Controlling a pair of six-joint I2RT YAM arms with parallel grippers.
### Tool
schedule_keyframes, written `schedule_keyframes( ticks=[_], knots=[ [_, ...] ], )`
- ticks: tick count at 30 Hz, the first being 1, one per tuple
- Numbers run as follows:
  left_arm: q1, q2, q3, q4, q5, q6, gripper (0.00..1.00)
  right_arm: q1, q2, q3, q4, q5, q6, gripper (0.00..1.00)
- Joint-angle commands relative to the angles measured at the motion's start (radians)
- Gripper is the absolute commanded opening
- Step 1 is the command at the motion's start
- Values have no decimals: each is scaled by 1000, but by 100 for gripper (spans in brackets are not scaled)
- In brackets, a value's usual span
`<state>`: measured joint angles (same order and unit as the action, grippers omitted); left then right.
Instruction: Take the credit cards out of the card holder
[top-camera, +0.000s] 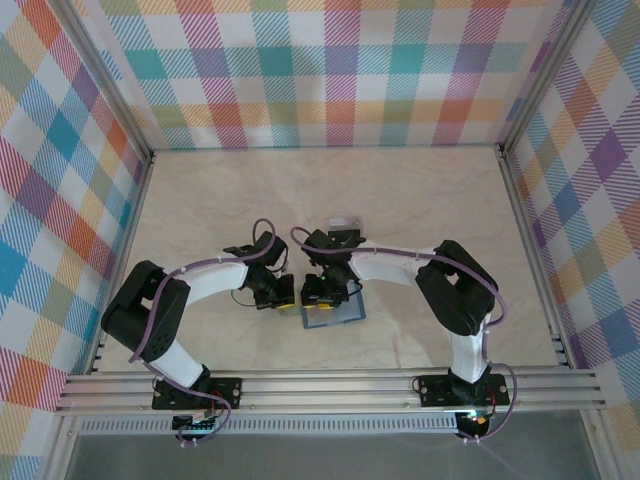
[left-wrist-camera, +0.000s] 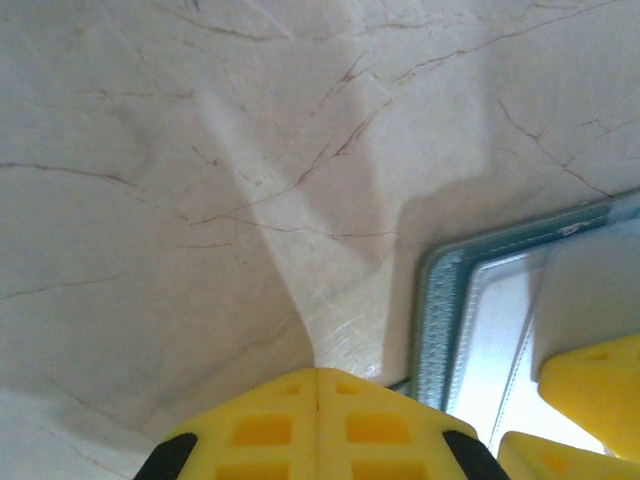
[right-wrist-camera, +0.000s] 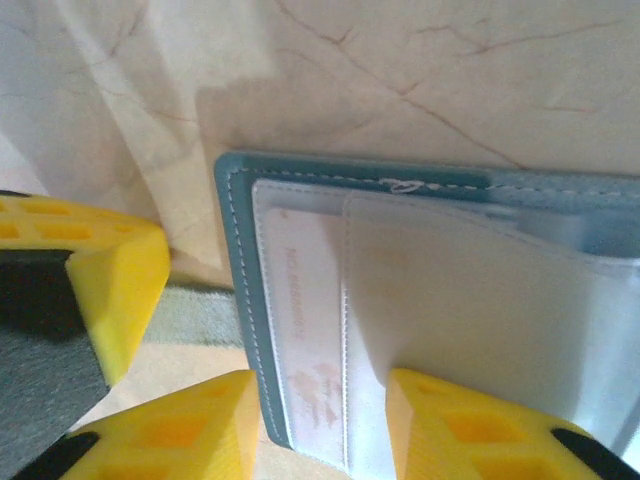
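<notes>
Card holder (right-wrist-camera: 430, 270) lay open and flat on the table (top-camera: 420, 200), front-middle, between the two arms. Teal shell, rounded corner, pale stitching along the rim. Inner pockets were smooth, glossy, grey-white. Pale card (right-wrist-camera: 300, 340) with faint print sat in the outermost slot. Tabletop was cream, marble-veined, matte.

Right gripper (right-wrist-camera: 315, 400) stood over the holder's corner. It had yellow wedge fingers with square recesses, jaws apart, one tip at the teal rim, the other on the pocket face. They weren't pinching anything.

Left gripper (left-wrist-camera: 318, 395) was clenched on nothing, tips pressed together, over the holder's strap just beside its edge and close to the right one's fingers.
</notes>
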<state>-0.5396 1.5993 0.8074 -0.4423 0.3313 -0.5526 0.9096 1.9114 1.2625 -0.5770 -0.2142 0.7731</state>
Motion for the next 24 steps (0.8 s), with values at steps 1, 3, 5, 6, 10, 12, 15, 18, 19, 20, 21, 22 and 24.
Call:
schedule_keyframes(
  ticks=[1,3,5,6,10,12,15,18,19,20,21,22,24],
  knots=[
    [12,2,-30,-81,-16,24,3,26,49,83,-180,118,-44,42],
    [14,-4,-32,-85,-18,24,3,41,68,124,-228,158,-55,45],
    [13,-16,-34,-88,-23,25,3,54,85,166,-277,203,-63,47],
    [14,-19,-34,-91,-24,25,3,60,92,183,-300,221,-66,48],
    [13,-41,-34,-99,-21,21,3,74,121,235,-370,287,-78,51],
    [14,-62,-34,-106,-22,16,3,75,129,239,-384,298,-80,51],
    [13,-94,-27,-124,-32,16,3,75,130,236,-385,300,-81,51],
    [14,-112,-20,-138,-34,15,3,74,135,233,-384,302,-81,52],
    [13,-116,-19,-142,-32,13,3,75,138,233,-383,300,-81,52],
    [13,-123,-19,-142,-29,13,3,75,141,233,-379,295,-81,54],
    [13,-129,-17,-146,-28,12,3,75,144,233,-372,286,-84,55],
    [13,-139,-15,-148,-28,11,3,75,147,231,-365,278,-84,56],
    [13,-154,-13,-154,-28,7,3,74,151,227,-354,271,-83,55]
  ],
)
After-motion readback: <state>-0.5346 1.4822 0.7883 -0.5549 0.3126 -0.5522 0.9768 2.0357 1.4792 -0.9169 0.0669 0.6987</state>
